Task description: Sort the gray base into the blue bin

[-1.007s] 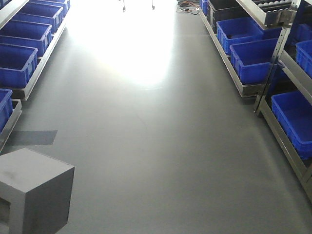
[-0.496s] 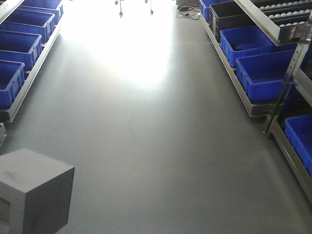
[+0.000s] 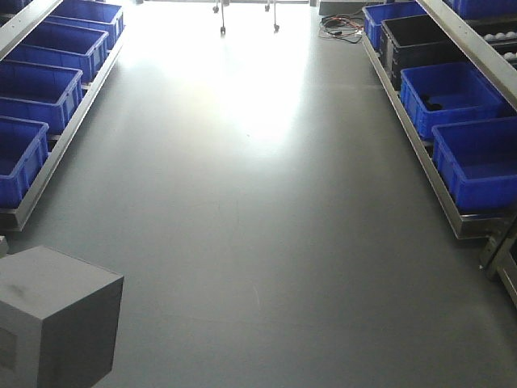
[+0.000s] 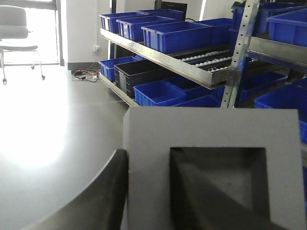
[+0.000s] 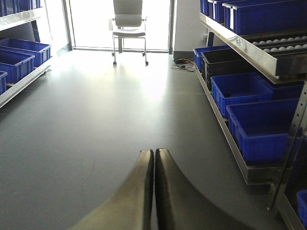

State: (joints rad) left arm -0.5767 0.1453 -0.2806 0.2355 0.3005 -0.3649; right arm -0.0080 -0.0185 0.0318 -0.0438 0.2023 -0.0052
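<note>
The gray base (image 3: 56,315) hangs at the bottom left of the front view, above the floor. In the left wrist view the gray base (image 4: 211,129) fills the foreground with its square recess facing the camera. My left gripper (image 4: 148,152) is shut on its left wall, one finger outside and one inside the recess. My right gripper (image 5: 154,150) is shut with nothing in it, hanging over bare floor. Several alike blue bins line both sides, such as one blue bin (image 3: 477,194) on the right rack. I cannot tell which is the task's.
Low racks of blue bins (image 3: 16,190) run along both sides of a grey aisle. A black bin (image 3: 420,40) sits in the right row. An office chair (image 5: 128,19) and floor cables (image 3: 339,24) are at the far end. A steel rack upright (image 5: 292,143) stands close on the right.
The view has advanced up the aisle, so the racks and bins slid toward the frame's lower edges. The gray base kept its place at the bottom left.
</note>
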